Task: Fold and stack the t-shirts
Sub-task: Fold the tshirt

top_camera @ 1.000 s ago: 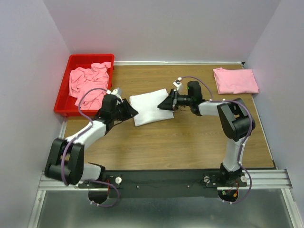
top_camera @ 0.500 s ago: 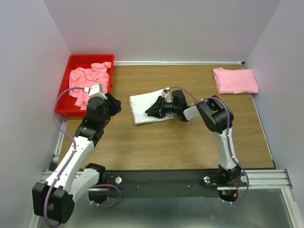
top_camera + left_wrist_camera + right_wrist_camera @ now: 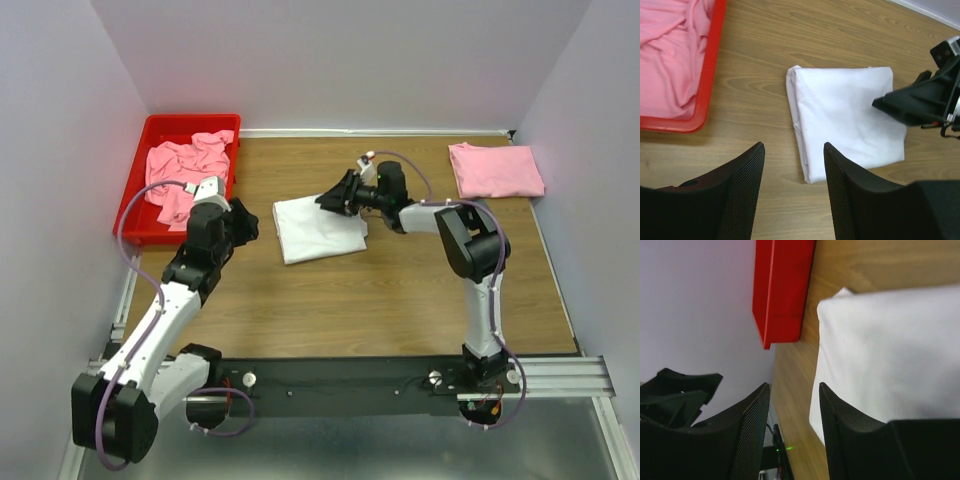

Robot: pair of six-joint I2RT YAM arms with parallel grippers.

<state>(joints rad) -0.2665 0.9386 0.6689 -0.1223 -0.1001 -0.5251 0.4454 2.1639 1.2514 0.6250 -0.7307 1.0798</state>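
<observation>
The wooden table (image 3: 400, 290) carries a red bin (image 3: 190, 120) of crumpled pink shirts (image 3: 185, 170) at its far left corner, a folded white shirt (image 3: 310, 232) mid-table and a folded pink shirt (image 3: 495, 170) near its far right corner, while the left claw (image 3: 245, 215), between bin and white shirt, and the right claw (image 3: 330, 198), at that shirt's far edge, both gape empty.

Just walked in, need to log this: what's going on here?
It's a t-shirt folding job. A folded white cotton t-shirt lies on the wooden table; the left claw hovers open beside it, the right claw open at its far edge, neither gripping. A folded pink t-shirt sits far right; crumpled pink shirts wait in the red plastic bin.
</observation>
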